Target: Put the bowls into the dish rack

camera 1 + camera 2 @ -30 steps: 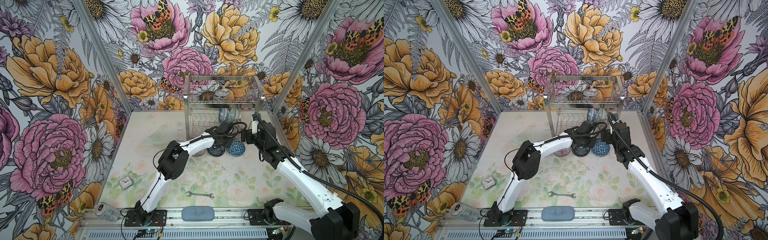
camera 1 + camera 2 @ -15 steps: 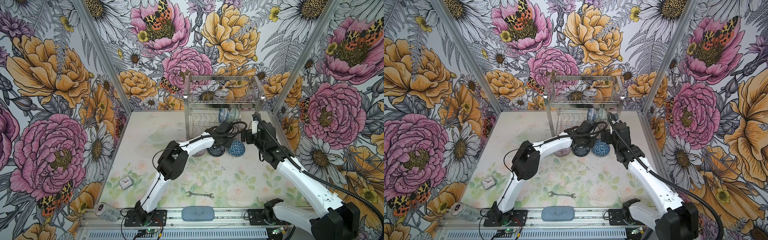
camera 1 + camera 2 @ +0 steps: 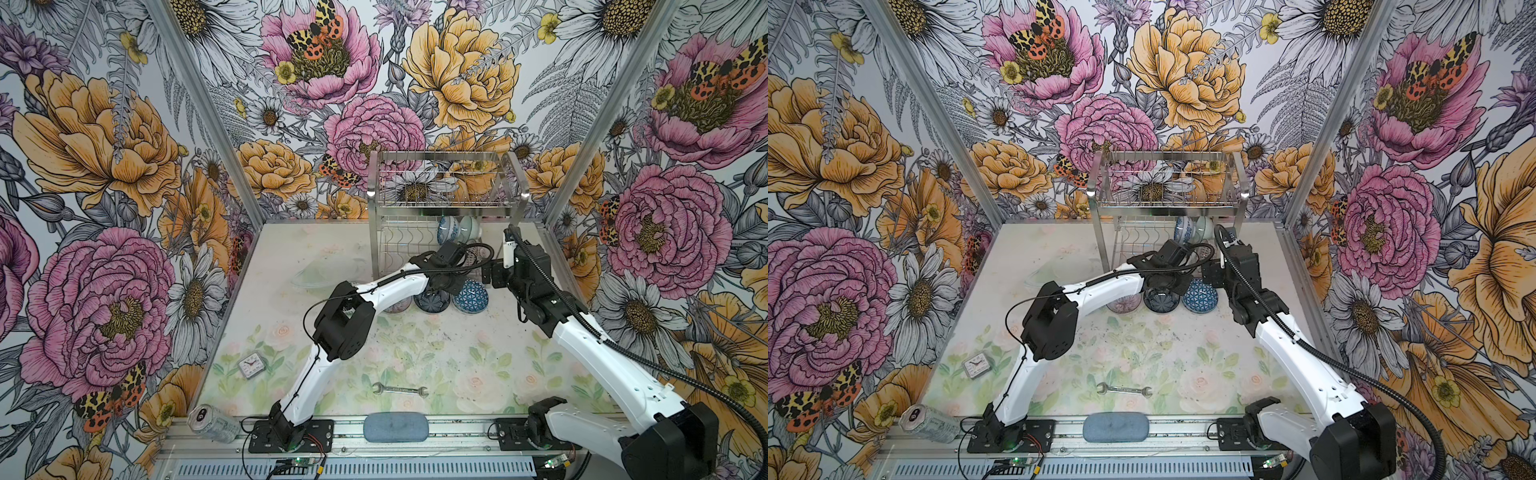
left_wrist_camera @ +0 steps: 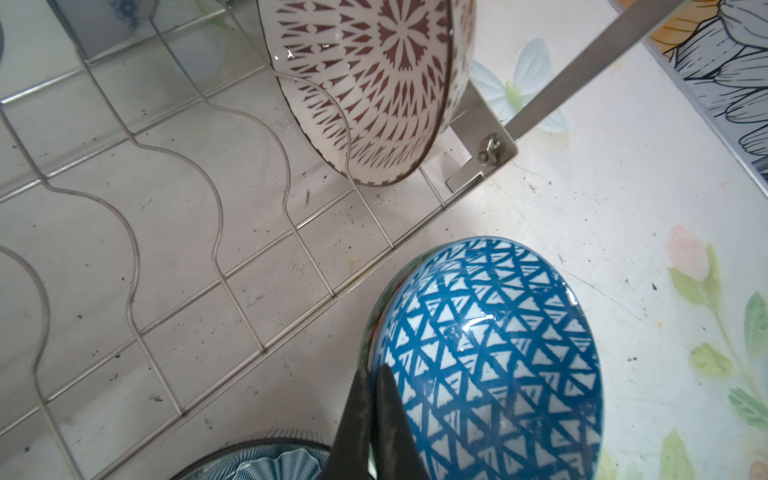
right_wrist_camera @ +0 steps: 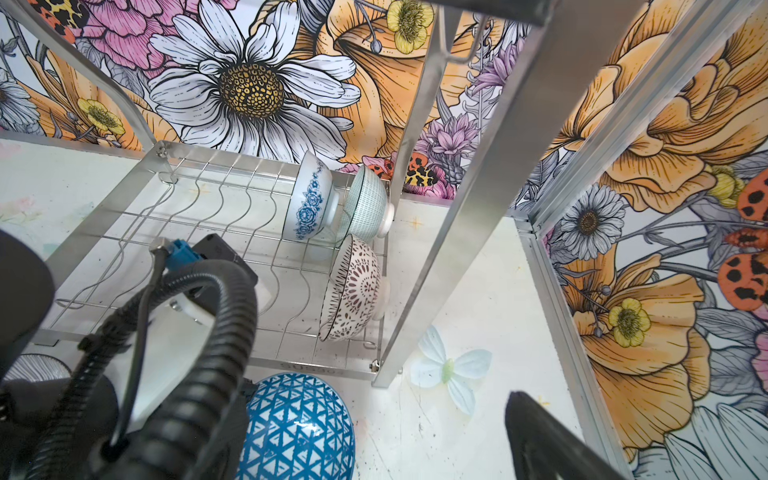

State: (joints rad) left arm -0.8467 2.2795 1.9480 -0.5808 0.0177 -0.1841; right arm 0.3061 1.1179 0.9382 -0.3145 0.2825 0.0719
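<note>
Almost nothing has shifted over the last second. The left gripper (image 4: 371, 388) stays pinched narrow. In its wrist view the rim of the blue triangle bowl (image 4: 490, 353) runs into the seam between its fingers, so I judge this a rim grip. The bowl sits low, just short of the rack's front edge, so the loading seems paused at the grasp.

On the gripper's other side lies a dark blue bowl (image 4: 266, 461). A pinkish bowl (image 3: 398, 306) shows partly under the left arm. Ahead of the fingertips the dish rack (image 3: 372, 232) offers empty wavy slots. Further ahead, in the end slot, a red-patterned bowl (image 4: 374, 83) stands on edge. Beyond it are the blue floral bowl (image 5: 309, 203) and a mint bowl (image 5: 368, 203). So three are loaded and three wait.

The right gripper (image 3: 490, 275) hovers beside the held bowl, spread wide and empty. Only one of its fingers (image 5: 540, 432) shows in its wrist view.

Whether the gripped bowl touches the table is hidden. A pale dish-like shape (image 3: 328, 274), well off to the left arm's side, is too faint to identify.
</note>
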